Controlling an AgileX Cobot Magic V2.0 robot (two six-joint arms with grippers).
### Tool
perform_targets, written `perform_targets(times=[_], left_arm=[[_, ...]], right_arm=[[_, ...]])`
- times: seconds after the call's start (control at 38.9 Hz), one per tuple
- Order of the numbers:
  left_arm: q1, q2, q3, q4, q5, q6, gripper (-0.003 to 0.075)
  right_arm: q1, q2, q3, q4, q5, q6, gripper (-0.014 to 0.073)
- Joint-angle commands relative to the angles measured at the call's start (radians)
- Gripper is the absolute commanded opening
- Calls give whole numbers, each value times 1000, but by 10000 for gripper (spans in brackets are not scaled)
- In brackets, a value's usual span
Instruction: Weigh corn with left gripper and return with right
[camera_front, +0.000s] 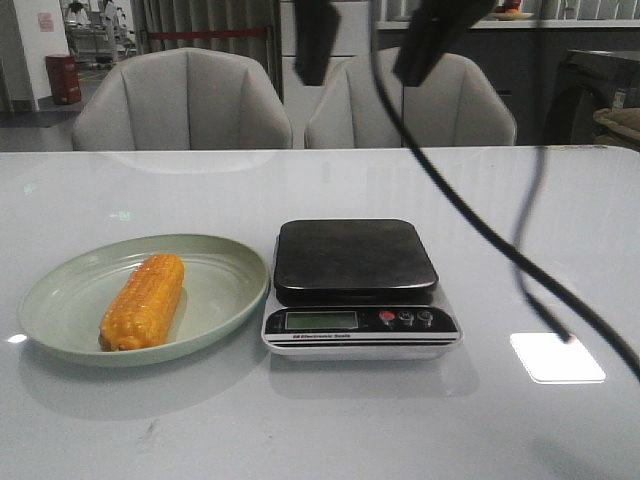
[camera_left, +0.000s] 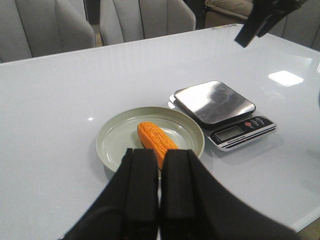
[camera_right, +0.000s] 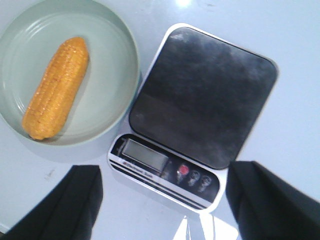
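The corn (camera_front: 143, 301) lies flat inside a pale green plate (camera_front: 60, 290) on the left part of the table (camera_front: 320, 420), toward its near edge. Nothing else is in the plate. The cob's long axis runs from the near edge away toward the far edge, leaning slightly right. Just right of the plate, rims almost touching, stands a digital scale (camera_front: 355, 262) with a bare dark platform and its display facing the near edge.

The left gripper (camera_left: 159, 190) hangs above the table short of the plate, fingers pressed together, holding nothing. The right gripper (camera_right: 162, 200) hovers high over the scale, its fingers (camera_right: 75, 200) spread wide apart; its wrist view and the front view show this. The front view shows two grey chairs (camera_front: 185, 100) beyond the far edge and a black cable (camera_front: 470, 215) crossing in front
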Motion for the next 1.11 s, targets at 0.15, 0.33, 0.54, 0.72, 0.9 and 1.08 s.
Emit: perform_targets(times=[0.15,0.33,0.54,0.72,0.9,1.08], left_arm=[[2,1,-23,7,-70,-1,114],[2,1,-23,7,-70,-1,114],[2,1,-23,7,-70,-1,114],[2,1,-23,7,-70,-1,114],[2,1,-23,7,-70,-1,114],[2,1,-23,7,-70,-1,114]], right_arm=[[-47,-385,368,-10,-252,-33,605],[-47,-639,630,-10,-436,-35,605],[-47,-934,868,-84,-551,-35,605],[-47,-1217,1056,-134,-615,-35,605],[-47,-1455,1243,-151,-787,-35,605],[-47,-1504,1369,-151,-953,-35,605]])
